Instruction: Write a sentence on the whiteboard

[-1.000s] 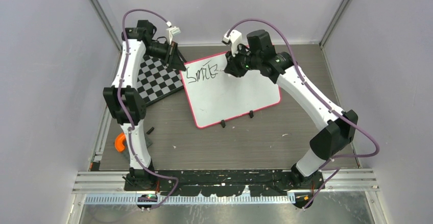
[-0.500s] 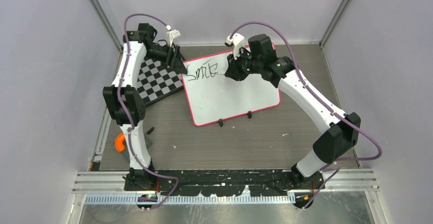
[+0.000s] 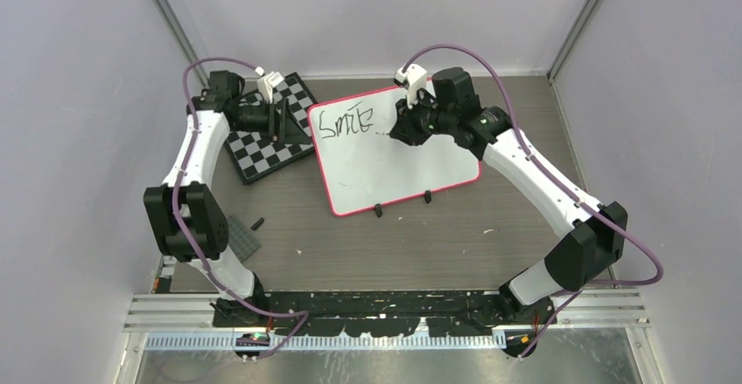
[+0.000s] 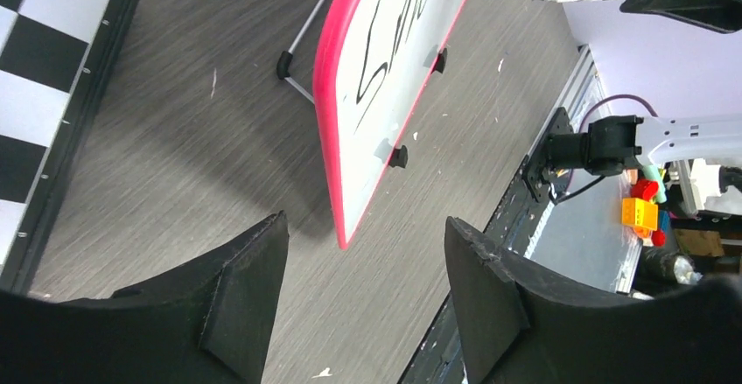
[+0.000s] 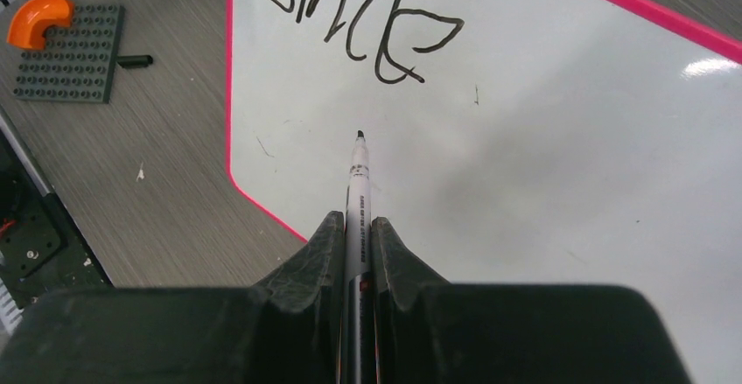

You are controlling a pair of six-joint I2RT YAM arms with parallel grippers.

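Right claw (image 5: 357, 231) pinches the marker (image 5: 358, 170) over the whiteboard (image 5: 569, 183); left claw (image 4: 366, 266) spread, empty. Land the tip lightly after the sentence (image 5: 359, 25), which so far reads "Smile", keeping strokes level.

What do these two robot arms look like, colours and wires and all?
Both the left arm and the right arm have smooth, curved white shells linked by chunky black joints. A thin purple cable loops along each one, ending in a small white plug near the wrist. The left gripper and right gripper are matte black, each with two wedge-shaped fingers.
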